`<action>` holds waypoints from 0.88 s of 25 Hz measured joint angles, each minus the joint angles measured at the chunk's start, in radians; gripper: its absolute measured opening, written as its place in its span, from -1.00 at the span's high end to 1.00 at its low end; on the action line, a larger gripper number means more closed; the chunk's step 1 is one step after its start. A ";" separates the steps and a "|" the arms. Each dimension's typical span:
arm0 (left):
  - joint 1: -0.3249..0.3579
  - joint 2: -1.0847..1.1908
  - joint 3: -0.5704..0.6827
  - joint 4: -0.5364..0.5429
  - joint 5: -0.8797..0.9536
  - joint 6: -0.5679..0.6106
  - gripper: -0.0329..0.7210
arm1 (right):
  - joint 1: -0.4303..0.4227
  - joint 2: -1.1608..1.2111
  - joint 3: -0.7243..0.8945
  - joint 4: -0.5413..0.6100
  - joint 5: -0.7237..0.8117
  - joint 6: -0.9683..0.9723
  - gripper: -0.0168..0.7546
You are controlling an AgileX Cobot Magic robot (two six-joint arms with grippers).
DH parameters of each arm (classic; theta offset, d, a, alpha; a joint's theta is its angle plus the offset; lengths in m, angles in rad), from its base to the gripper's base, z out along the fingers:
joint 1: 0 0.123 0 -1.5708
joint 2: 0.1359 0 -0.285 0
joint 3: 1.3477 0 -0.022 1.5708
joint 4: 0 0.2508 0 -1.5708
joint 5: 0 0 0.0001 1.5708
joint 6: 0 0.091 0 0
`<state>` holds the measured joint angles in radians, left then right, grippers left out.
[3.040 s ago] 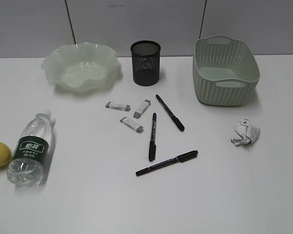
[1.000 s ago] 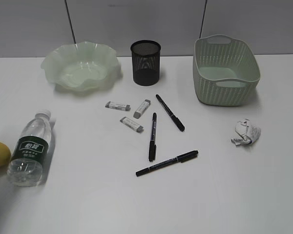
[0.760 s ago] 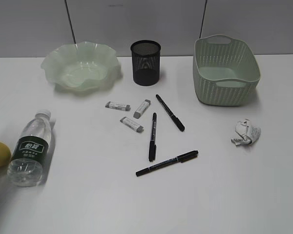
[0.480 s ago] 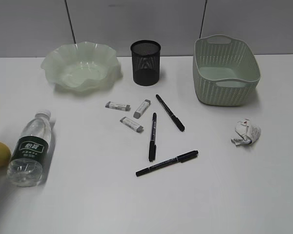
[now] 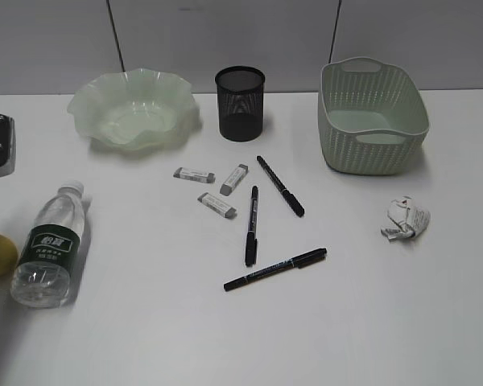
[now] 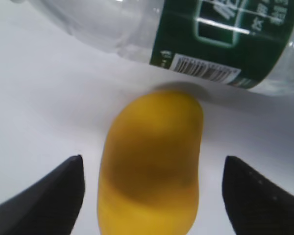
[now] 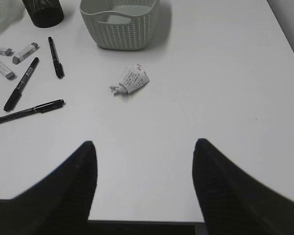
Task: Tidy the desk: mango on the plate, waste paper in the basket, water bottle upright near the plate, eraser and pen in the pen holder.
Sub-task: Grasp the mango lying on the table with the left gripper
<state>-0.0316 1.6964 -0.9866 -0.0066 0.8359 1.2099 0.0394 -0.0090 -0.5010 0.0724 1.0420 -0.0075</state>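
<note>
Mango, one piece, is lying on the counter at the 9 o'clock edge, close beside the single water bottle, which is lying on its side. Three erasers and three pens are lying at center; one waste paper at 3 o'clock. Left gripper is standing wide apart, straddling the mango without contact. Right gripper is standing apart, holding nothing.

On the desk I count three black pens and three small grey-and-white erasers. There is one water bottle, one mango, and one wad of waste paper. One plate, one pen holder and one basket stand along the back.
</note>
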 joint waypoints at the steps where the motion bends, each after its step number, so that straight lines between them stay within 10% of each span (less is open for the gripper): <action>1: 0.000 0.008 0.000 0.007 -0.001 0.000 -0.88 | 0.000 0.000 0.000 0.000 0.000 0.000 -0.32; 22: 0.000 0.142 -0.002 0.029 -0.093 0.001 -0.74 | 0.000 0.000 0.000 0.000 0.000 0.000 -0.32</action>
<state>-0.0316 1.8383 -0.9885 0.0225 0.7429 1.2108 0.0394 -0.0090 -0.5010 0.0724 1.0420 -0.0075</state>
